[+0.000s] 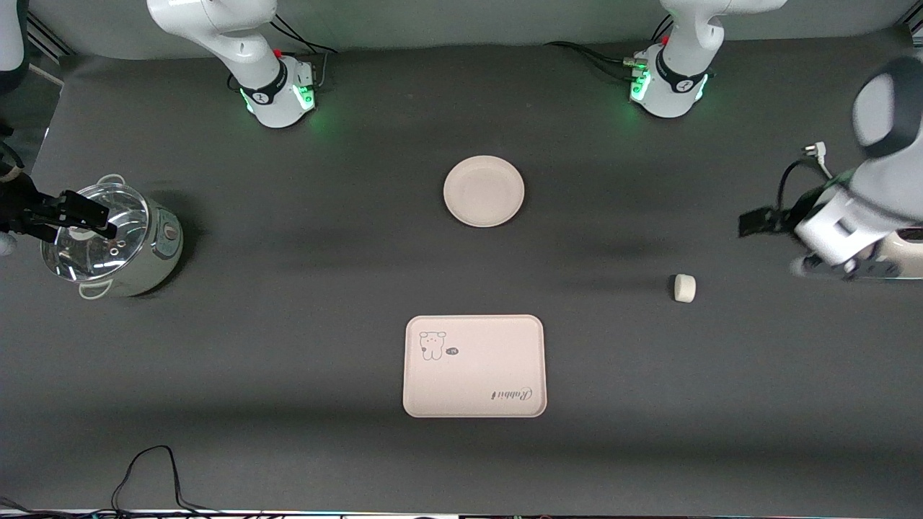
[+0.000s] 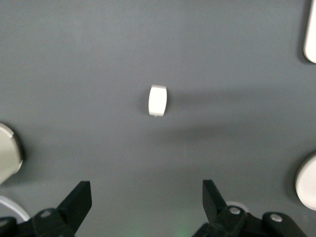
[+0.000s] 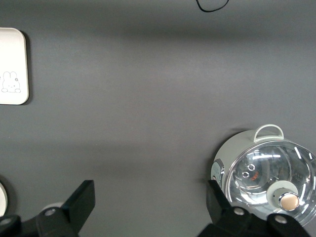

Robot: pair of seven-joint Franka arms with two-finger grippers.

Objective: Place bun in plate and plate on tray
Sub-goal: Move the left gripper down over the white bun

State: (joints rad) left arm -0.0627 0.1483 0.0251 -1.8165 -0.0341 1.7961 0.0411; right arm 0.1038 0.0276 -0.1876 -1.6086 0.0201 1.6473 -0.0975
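The white bun (image 1: 684, 287) lies on the dark mat toward the left arm's end of the table, and shows in the left wrist view (image 2: 158, 100). The round cream plate (image 1: 483, 191) sits empty mid-table. The rectangular printed tray (image 1: 474, 365) lies nearer the front camera than the plate, and its corner shows in the right wrist view (image 3: 12, 66). My left gripper (image 1: 753, 222) hovers open and empty beside the bun (image 2: 146, 197), apart from it. My right gripper (image 1: 108, 222) hovers open and empty over the pot (image 3: 149, 200).
A pale green pot with a glass lid (image 1: 108, 241) stands at the right arm's end, also in the right wrist view (image 3: 266, 177). A cream object (image 1: 910, 254) sits partly hidden under the left arm. Cables (image 1: 148, 476) lie along the table's front edge.
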